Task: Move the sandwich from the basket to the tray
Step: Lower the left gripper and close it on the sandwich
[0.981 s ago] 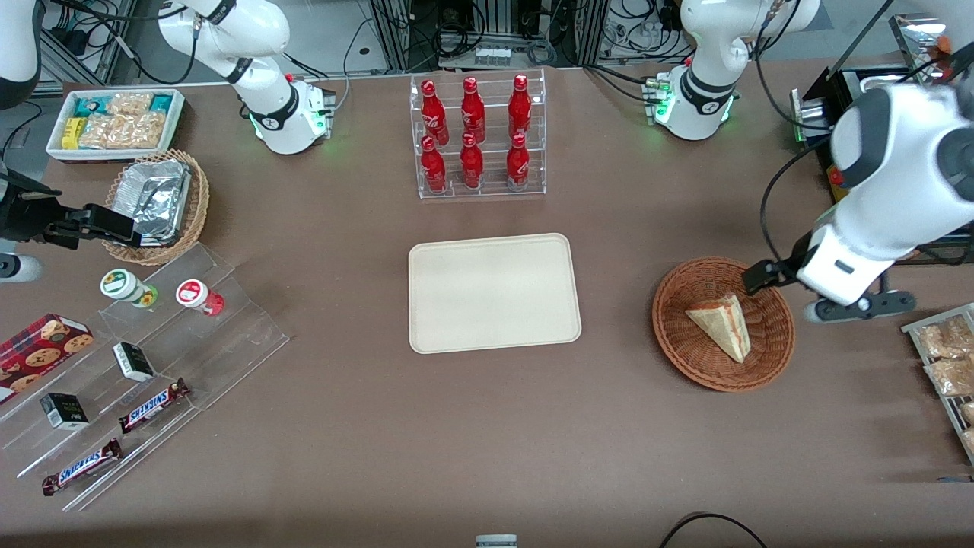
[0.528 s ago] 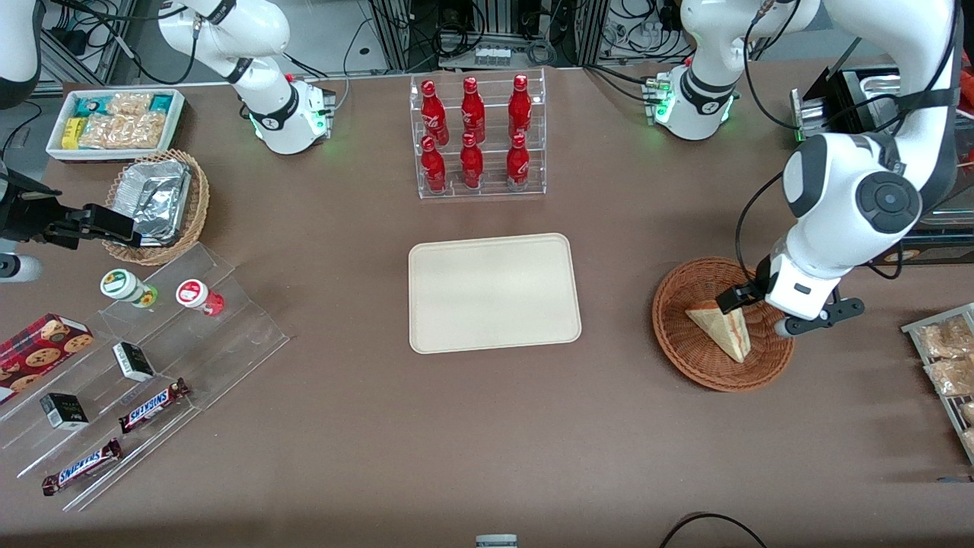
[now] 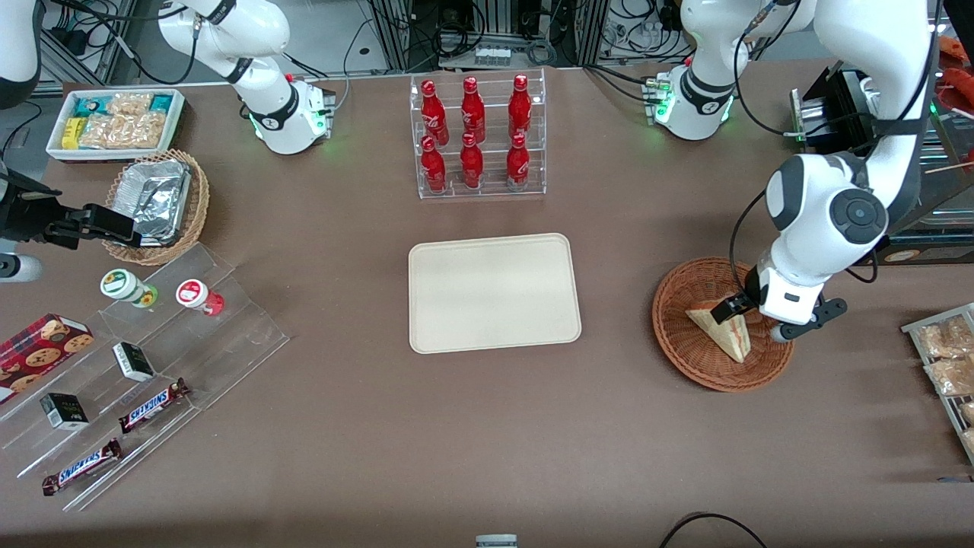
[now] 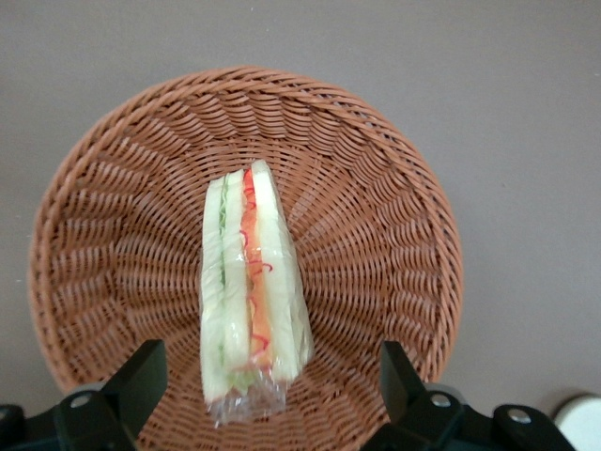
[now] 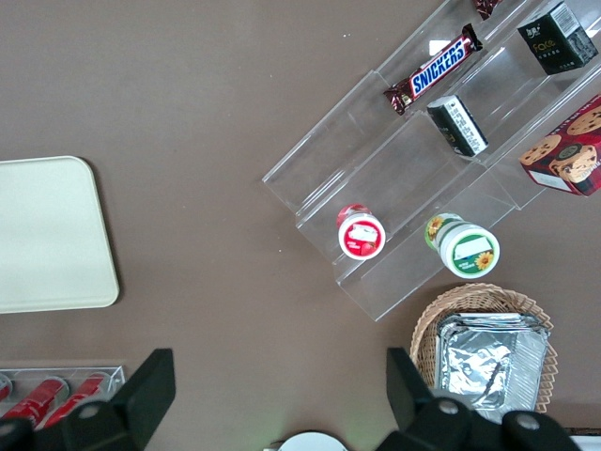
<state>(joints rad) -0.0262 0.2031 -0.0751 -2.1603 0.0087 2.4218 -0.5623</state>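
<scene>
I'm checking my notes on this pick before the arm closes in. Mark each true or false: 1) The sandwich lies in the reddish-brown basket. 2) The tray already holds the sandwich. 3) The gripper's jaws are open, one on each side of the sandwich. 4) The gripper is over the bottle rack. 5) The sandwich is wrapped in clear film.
1) True: the sandwich lies in the reddish-brown wicker basket.
2) False: the tray has nothing on it; the sandwich is in the basket.
3) True: the gripper has its jaws open, with the sandwich between them and untouched.
4) False: the gripper is over the basket, toward the working arm's end of the table from the bottle rack.
5) True: clear film bunches at the sandwich's end.
</scene>
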